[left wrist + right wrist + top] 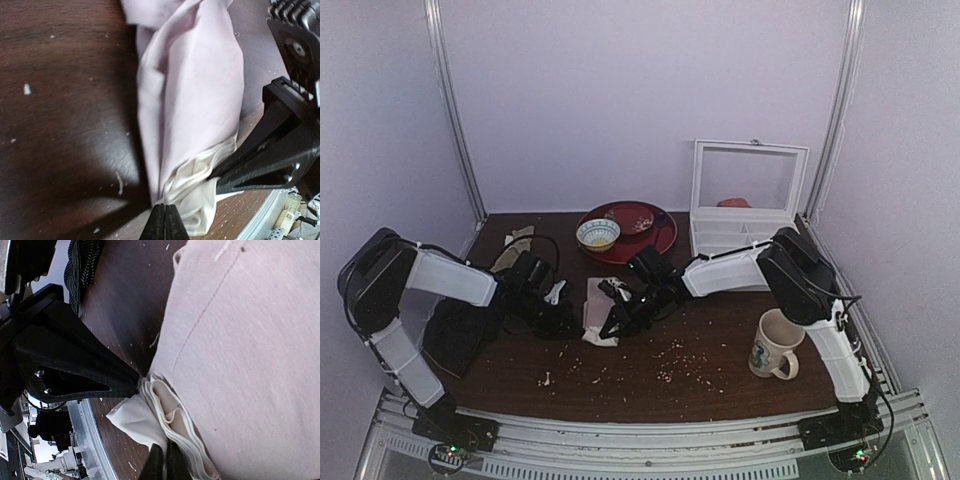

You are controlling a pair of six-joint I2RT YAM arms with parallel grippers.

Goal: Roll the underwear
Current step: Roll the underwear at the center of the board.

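Near edge: mug (775,345) on my right, black cloth (455,335) on my left, crumbs scattered over the table (720,385).

Mid-table, between my arms: the underwear (598,312), pink and bunched lengthwise, its whitish waistband folded at one end.

My left hand (165,223) has its fingers pressed together, tips at the waistband edge. My right hand (162,462) is likewise closed, tips against the waistband folds. I cannot tell whether either one pinches cloth.

Beyond: bowl (597,233) at the left side of a red plate (655,240), and an open box (745,200) at the back right.
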